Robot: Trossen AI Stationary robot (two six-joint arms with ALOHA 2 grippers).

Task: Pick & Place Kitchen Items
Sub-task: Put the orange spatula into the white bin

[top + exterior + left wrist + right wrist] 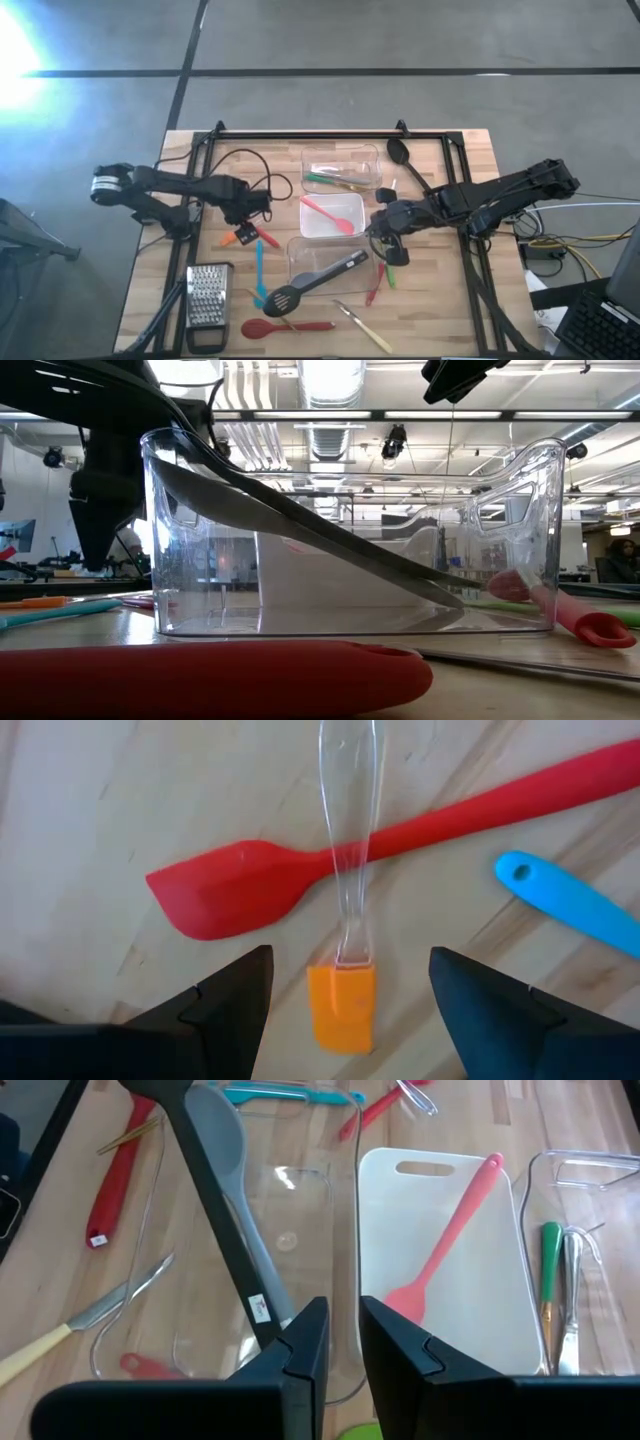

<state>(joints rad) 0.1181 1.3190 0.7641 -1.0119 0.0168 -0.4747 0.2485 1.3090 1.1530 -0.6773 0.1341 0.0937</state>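
Black slotted spoon [318, 281] lies slanted, handle end down inside the near clear tub [300, 1210], head outside it. Right gripper [340, 1342] hovers well above the handle end, fingers narrow, not holding the handle. Pink spatula [440, 1245] lies in the middle tub. Left gripper [350, 990] hovers over an orange-tipped clear-handled brush [342, 1005] crossing a red spatula [300, 880], fingers wide, holding nothing.
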